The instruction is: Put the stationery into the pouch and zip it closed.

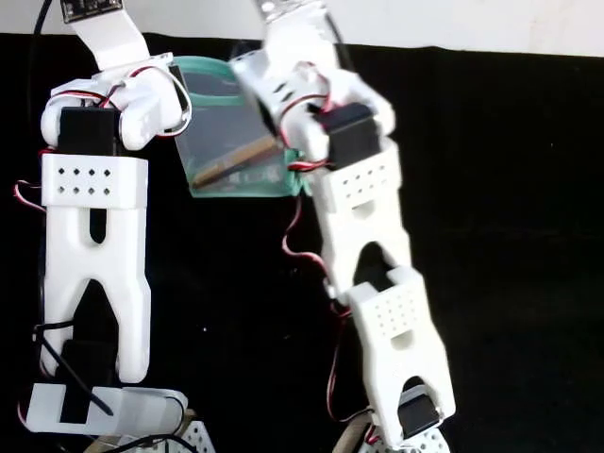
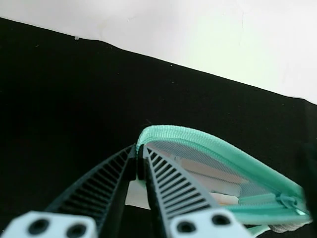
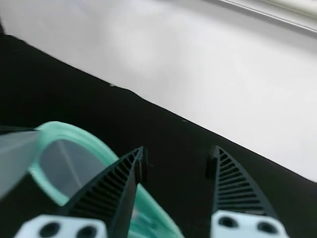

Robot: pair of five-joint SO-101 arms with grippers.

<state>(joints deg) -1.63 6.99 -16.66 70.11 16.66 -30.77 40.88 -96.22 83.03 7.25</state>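
Green mesh pouch (image 1: 226,132) gripped at one end, in the upper middle of the high view.
The left tool (image 2: 137,151) is clenched on the pouch's zip rim at its left end. Brown, stick-like stationery (image 1: 236,158) shows through the mesh, inside the pouch. The right tool (image 3: 178,161) is released with its jaws apart, just beside the pouch's other end, above the black surface (image 1: 519,236). Whether the pouch rests on the surface cannot be told.

Pouch (image 1: 231,132): translucent fine-mesh plastic panel, edged in mint-green woven cloth zip tape, matt. Stationery (image 1: 236,160) inside: brown strip, wood-like. Left tool (image 2: 139,161) and right tool (image 3: 177,158): black ribbed plastic, matt, on smooth white plastic mounts. Desk (image 1: 510,236): black, matt, even finish.
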